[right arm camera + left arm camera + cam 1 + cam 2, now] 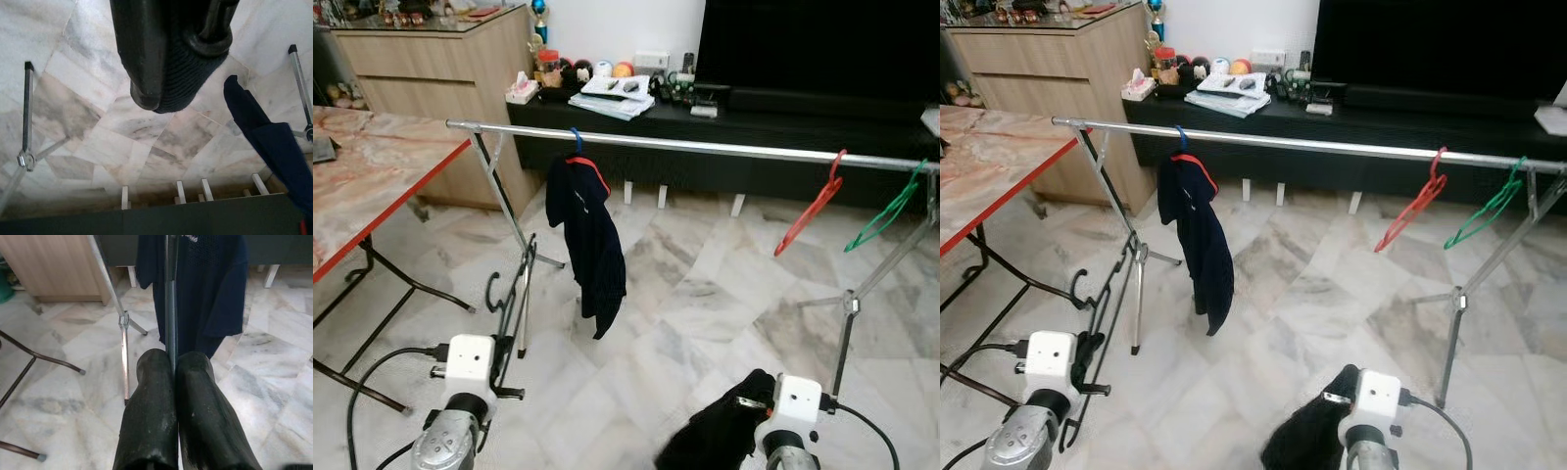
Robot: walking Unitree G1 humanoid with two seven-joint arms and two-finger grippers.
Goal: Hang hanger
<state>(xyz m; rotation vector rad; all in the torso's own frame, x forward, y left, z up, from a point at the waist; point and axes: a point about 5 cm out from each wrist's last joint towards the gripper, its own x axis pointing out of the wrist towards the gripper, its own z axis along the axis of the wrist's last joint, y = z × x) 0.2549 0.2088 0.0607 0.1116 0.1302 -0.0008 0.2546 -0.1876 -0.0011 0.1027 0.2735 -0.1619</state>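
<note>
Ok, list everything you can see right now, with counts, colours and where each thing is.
Silver clothes rail: one, spans the room on metal legs.
Navy shirt on blue hanger: one, left part of rail.
Red empty hanger: one, right part of rail.
Green empty hanger: one, rail's right end.
Black hanger: one, gripped low at left.
Dark garment: one, gripped low at right.
Marble-top table: one, red-edged, far left.
Black TV cabinet: one, cluttered, behind rail.
Left gripper: shut on black hanger.
Right gripper: shut on dark garment.

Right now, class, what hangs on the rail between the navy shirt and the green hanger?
A red hanger hangs on the rail between the navy shirt and the green hanger, seen from both eye views.
</note>
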